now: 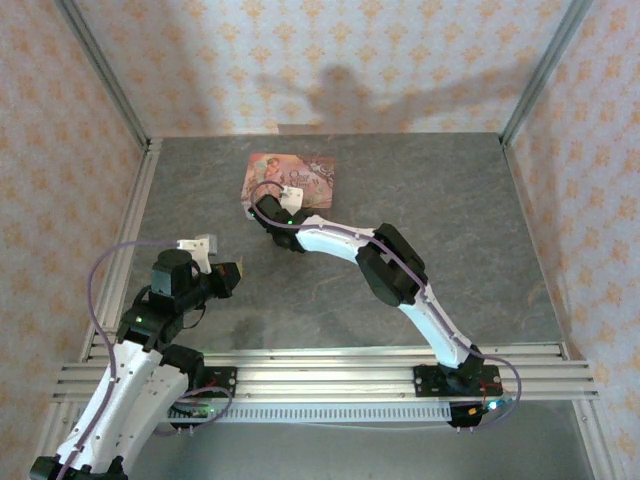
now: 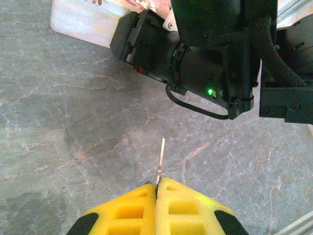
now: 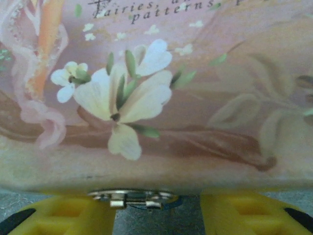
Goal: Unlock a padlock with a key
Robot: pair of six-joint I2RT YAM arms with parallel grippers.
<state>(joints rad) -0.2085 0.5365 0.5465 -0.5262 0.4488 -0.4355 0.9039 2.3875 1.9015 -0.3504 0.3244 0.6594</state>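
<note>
Left end effector (image 2: 157, 188) clenched on the key (image 2: 160, 159); right end effector (image 3: 155, 219) released, straddling the padlock (image 3: 142, 199) at the pink box (image 3: 205, 98) edge.

left pincer (image 2: 157, 186) pressed closed, right pincer (image 3: 156, 208) parted, arm outstretched

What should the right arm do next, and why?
Probably close the right gripper on the padlock: its fingers stand apart either side of it at the edge of the pink box, not yet clamped. The left gripper pinches the key, well short of the box, so steadying the padlock looks first.
</note>
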